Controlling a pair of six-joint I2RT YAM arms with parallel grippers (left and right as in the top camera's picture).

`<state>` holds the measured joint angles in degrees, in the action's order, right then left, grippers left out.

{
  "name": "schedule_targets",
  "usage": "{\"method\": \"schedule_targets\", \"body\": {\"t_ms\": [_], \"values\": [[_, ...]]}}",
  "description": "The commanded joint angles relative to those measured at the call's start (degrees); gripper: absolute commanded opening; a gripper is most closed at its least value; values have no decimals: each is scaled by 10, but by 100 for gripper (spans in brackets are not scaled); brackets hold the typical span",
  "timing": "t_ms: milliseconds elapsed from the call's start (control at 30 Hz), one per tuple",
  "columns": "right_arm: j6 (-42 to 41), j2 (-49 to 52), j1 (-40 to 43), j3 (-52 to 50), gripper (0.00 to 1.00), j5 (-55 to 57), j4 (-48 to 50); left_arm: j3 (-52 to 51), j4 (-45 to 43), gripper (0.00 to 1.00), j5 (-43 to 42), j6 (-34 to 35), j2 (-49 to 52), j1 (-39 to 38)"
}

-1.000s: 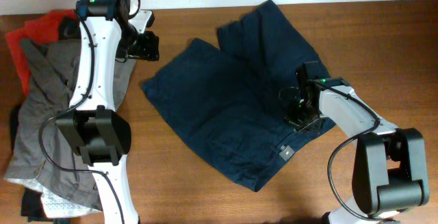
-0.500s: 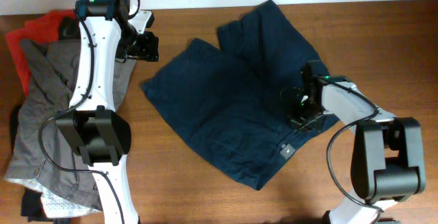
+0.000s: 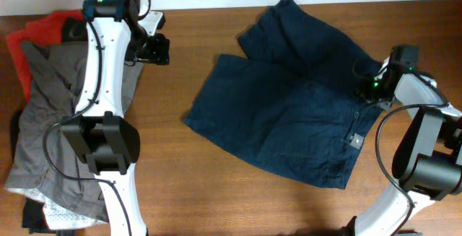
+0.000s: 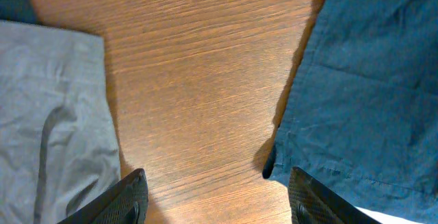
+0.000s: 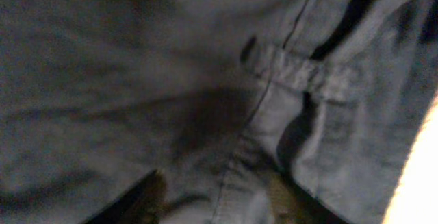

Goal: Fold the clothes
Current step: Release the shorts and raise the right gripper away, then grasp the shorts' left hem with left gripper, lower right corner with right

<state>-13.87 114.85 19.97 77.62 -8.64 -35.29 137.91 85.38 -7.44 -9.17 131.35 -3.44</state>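
Shorts: the dark blue shorts [image 3: 289,120] lie opened out but rumpled on the worktop [image 3: 216,200]. They sit right of centre, with the waistband towards the right edge and the legs pointing up and to the left.
Right jaws: on the right arm [image 3: 415,92], at the waistband. The wrist view shows cloth bunched between the tips beside a belt loop [image 5: 287,66]. I judge them letting go of the shorts.
Left jaws: on the left arm [image 3: 101,70], spread wide with nothing between them. They hang over bare wood between a grey garment [image 4: 48,114] and the hem of the shorts.
Just changed: half a second ago the shorts lay nearer the middle. The whole garment has since slid right, following the right arm as it swung outward.
Meaning: this looks like a drag to pull the cloth flat and straighten it. No fold is made yet, so the task is at an early stage.
Waiting: a pile of clothes [image 3: 50,120] in grey and red sits at the left edge, well apart from the shorts.
Risk: a one-handed pull may bunch the far leg.
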Motion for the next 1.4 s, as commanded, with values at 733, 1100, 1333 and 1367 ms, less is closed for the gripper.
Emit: {"method": "schedule_targets", "body": {"t_ms": [733, 1100, 1333, 1367], "values": [[-66, -364, -58, 381, 84, 4, -621, 10, 97, 78, -54, -70, -97, -32], [-96, -526, -58, 29, 92, 0, -613, -132, 88, 94, -67, -67, -95, -39], [-96, -546, -58, -116, 91, -8, -583, -318, -85, 93, -67, -137, -95, -55], [-96, -546, -58, -121, 91, -8, -579, -337, -106, 91, -68, -143, -95, -58]]}}
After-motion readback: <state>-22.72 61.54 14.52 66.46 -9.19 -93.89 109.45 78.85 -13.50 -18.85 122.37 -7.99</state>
